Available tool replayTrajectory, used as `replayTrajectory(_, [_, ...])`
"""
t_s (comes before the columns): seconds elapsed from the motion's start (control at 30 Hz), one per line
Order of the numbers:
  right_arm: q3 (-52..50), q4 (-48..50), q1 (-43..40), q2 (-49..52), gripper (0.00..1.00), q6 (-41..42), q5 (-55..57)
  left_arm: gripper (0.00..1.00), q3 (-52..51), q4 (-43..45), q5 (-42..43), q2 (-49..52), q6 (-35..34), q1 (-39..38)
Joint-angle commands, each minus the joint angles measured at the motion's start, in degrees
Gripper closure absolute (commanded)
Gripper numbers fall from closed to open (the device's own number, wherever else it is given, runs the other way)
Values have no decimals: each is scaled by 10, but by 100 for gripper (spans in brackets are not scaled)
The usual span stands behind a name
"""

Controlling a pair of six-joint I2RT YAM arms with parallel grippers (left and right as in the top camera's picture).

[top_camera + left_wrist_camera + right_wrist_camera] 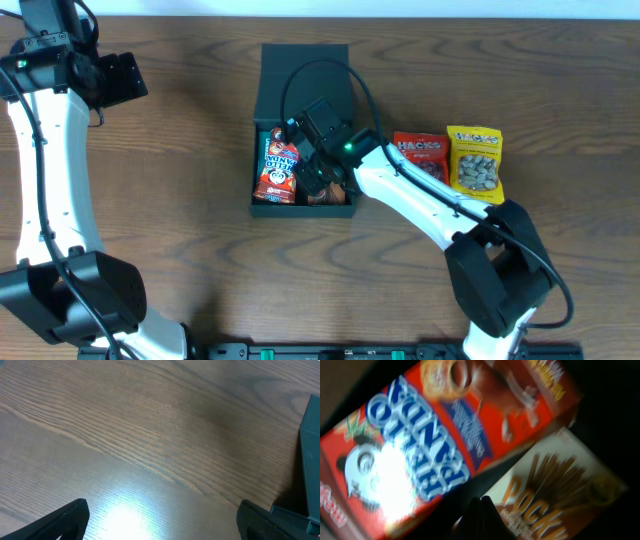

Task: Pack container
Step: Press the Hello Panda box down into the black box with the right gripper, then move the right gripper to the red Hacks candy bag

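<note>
The container (262, 100), a dark box with its flap lid standing open at the back, lies mid-table. Inside it lies a red Hello Panda box (277, 165) (435, 445), with a Pocky box (335, 197) (555, 505) beside it. My right gripper (312, 172) (482, 517) hangs over the container's inside, its fingers pressed shut with nothing between them, the tips above the gap between the two boxes. My left gripper (122, 78) (162, 525) is open far to the upper left over bare table, with a corner of the container (312, 450) at the right edge of its view.
A red Hacks packet (420, 155) and a yellow snack packet (476, 160) lie side by side just right of the container. The right arm reaches across from the lower right. Wood table surrounds the container on the left.
</note>
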Motion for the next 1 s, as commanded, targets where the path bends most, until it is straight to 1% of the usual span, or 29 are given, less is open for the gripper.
replayTrajectory(0.0, [7, 21, 2, 9, 99, 8, 26, 5, 2, -1, 4, 5, 10, 2])
replayTrajectory(0.1, [7, 50, 5, 25, 98, 19, 24, 5, 2, -1, 4, 5, 10, 2])
replayTrajectory(0.47, [7, 79, 5, 27, 99, 24, -19, 5, 2, 3, 4, 5, 10, 2])
replayTrajectory(0.73, [7, 79, 5, 27, 98, 28, -25, 5, 2, 3, 4, 5, 10, 2])
replayTrajectory(0.83, [10, 68, 3, 25, 99, 27, -24, 5, 2, 3, 4, 5, 10, 2])
replayTrajectory(0.97, [43, 8, -12, 4, 98, 27, -24, 5, 2, 3, 4, 5, 10, 2])
